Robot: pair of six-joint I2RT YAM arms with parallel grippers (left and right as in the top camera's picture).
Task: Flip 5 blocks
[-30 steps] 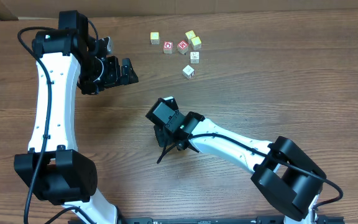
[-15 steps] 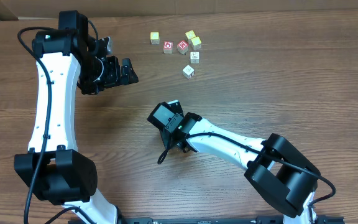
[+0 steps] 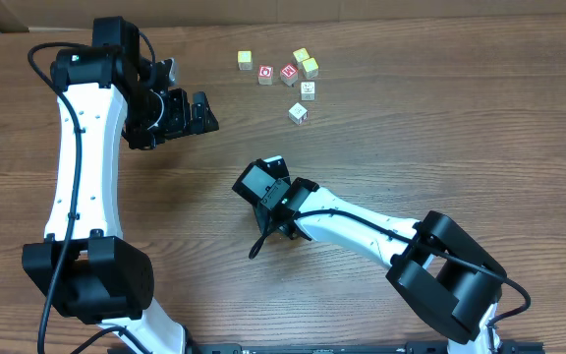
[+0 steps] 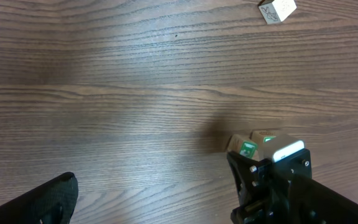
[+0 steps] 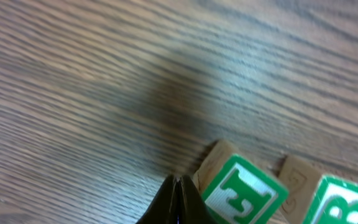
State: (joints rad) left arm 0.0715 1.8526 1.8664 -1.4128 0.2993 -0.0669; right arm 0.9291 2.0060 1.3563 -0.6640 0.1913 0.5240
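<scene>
Blocks (image 5: 244, 193) just beside pinched right claw (image 5: 179, 188); left claw (image 3: 195, 113) agape

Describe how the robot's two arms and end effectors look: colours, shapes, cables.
The left arm and right arm have white links between bulky black joints, with thin black cables alongside. The left end effector and right end effector are black.

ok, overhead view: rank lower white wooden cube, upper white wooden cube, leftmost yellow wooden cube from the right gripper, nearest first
1. Lower white cube, cluster's near edge, toward the right gripper.
2. Upper white cube, just behind.
3. Leftmost yellow cube, far-left end.
</scene>
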